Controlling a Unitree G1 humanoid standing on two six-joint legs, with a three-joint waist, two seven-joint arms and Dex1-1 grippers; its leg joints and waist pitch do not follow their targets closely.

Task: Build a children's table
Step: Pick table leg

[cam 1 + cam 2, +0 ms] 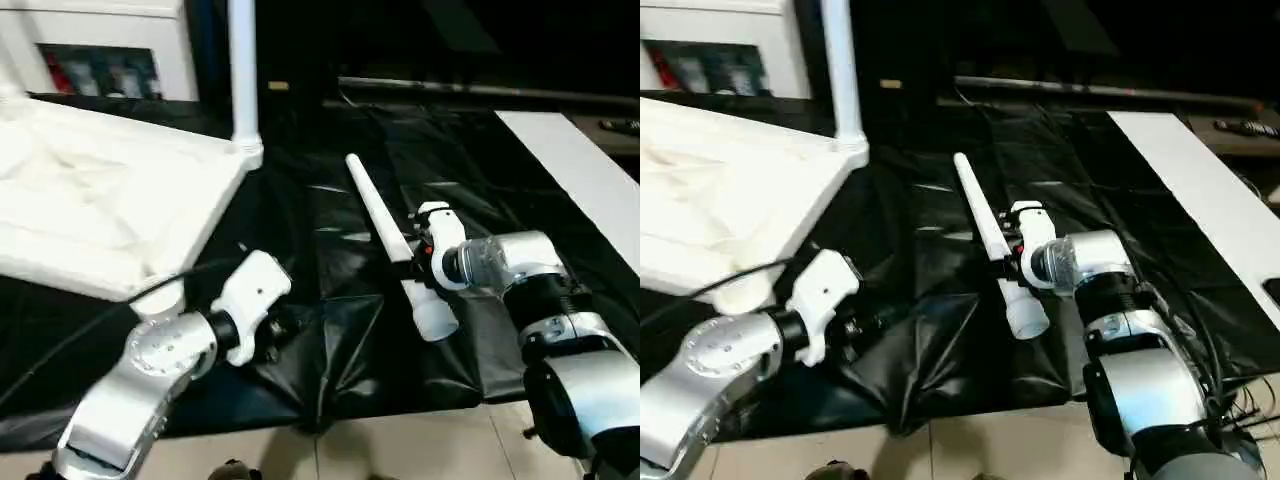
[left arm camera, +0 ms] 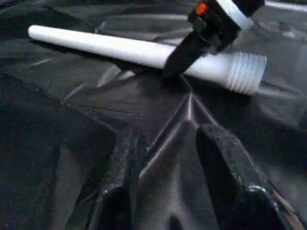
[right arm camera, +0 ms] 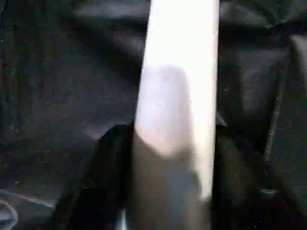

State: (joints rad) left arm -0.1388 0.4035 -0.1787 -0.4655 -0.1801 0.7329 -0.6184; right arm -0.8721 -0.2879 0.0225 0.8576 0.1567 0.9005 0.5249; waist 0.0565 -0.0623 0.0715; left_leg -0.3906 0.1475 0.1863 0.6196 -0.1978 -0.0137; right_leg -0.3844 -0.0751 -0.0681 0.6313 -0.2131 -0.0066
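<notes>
Where it lies on black sheeting (image 1: 330,340), white tapered leg (image 1: 385,235), thread-ended.

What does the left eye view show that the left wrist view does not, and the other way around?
Left eye view alone: the white table top with one leg standing upright in its far corner, the cabinet, the flat white board. Left wrist view alone: the ridged end of the loose leg, and the left gripper up close, nothing between its fingers. Both: that leg lying on black plastic sheet, the right gripper around it.
</notes>
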